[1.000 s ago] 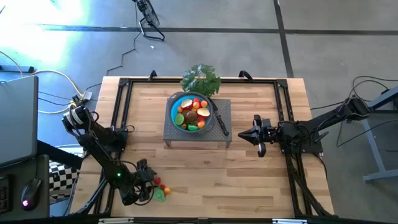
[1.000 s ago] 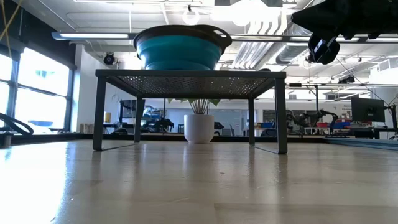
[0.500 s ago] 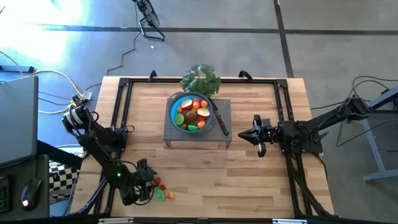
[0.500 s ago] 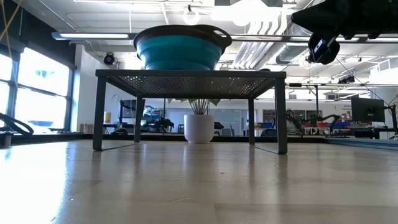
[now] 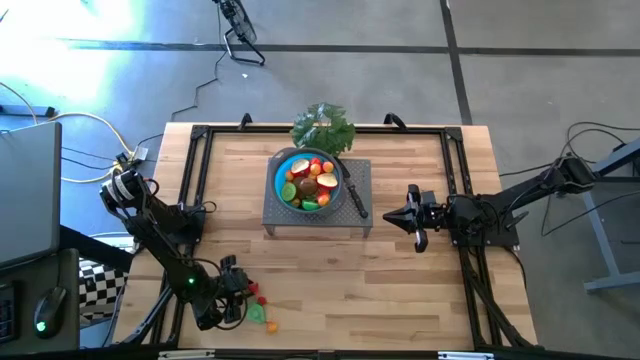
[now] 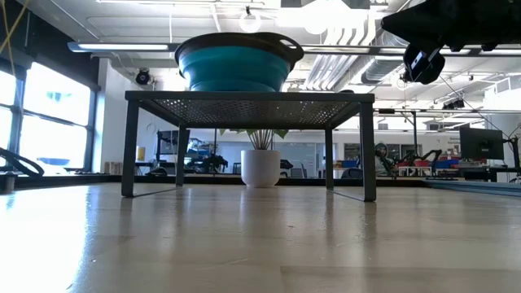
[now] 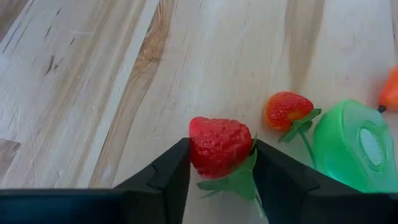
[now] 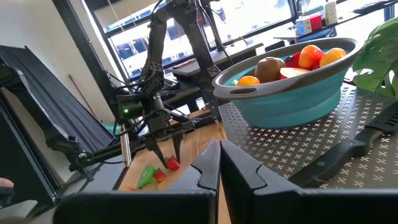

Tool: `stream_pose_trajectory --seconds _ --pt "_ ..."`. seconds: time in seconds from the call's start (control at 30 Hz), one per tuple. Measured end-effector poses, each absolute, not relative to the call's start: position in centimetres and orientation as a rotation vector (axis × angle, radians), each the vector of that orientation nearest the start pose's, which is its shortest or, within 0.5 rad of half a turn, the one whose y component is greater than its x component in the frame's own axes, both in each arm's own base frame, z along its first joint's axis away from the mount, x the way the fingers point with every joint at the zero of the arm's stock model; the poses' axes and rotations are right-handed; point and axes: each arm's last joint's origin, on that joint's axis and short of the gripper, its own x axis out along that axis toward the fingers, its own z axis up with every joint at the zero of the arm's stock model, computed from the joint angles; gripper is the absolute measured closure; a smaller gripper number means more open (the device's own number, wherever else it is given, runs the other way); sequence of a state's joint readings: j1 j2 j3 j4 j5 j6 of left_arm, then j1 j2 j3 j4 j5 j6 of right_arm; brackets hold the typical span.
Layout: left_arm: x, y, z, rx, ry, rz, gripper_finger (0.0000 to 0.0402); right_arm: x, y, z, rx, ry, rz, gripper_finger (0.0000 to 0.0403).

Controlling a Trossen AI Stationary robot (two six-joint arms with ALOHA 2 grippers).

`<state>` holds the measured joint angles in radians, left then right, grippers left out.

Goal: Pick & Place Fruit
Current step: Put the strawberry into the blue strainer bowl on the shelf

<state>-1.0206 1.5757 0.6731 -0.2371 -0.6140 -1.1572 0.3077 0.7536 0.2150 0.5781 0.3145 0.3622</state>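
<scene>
Near the table's near-left corner my left gripper (image 5: 244, 292) is closing on a red strawberry (image 7: 217, 145) that lies on the wood. Just past it lie a smaller strawberry (image 7: 286, 109), a green fruit slice (image 7: 356, 147) and an orange piece (image 7: 390, 91). Several more fruits fill the blue bowl (image 5: 282, 172), which stands on a grey perforated stand (image 5: 358, 222) at the table's middle. My right gripper (image 5: 408, 216) hovers shut to the right of the stand, pointing level at it. My left gripper has the strawberry's two opposite sides (image 7: 194, 149) between its two fingers. The fingers (image 7: 166, 175) slant down at it from the table's left. The berry's green leaves (image 7: 239, 180) point back toward the gripper.
A black-handled knife (image 5: 356, 198) lies on the stand beside the bowl. A leafy green bunch (image 5: 323, 127) sits behind the stand at the far edge. Black frame rails (image 5: 196, 190) run along the table's left, right and far sides. Bare wood lies between the stand and the near edge.
My left gripper has stayed in place near the near-left corner, and its fingers have drawn in around the strawberry. My right arm has kept still.
</scene>
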Motion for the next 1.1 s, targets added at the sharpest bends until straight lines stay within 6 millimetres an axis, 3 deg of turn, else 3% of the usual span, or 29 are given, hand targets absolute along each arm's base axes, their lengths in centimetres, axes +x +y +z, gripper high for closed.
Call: stream_pose_trajectory --seconds 0.17,0.73,1.1 --pt "14.9 -21.2 12.9 -0.251 0.828 0.124 0.0263 15.9 4.1 21.4 0.374 -0.038 0.000 0.0399" --pt "14.9 -21.1 13.0 -0.245 0.829 0.122 0.0264 15.9 4.1 21.4 0.374 -0.038 0.000 0.0399" --pt "14.4 -20.1 16.6 -0.259 0.736 0.068 0.0265 15.9 4.1 21.4 0.374 -0.037 0.005 0.0399"
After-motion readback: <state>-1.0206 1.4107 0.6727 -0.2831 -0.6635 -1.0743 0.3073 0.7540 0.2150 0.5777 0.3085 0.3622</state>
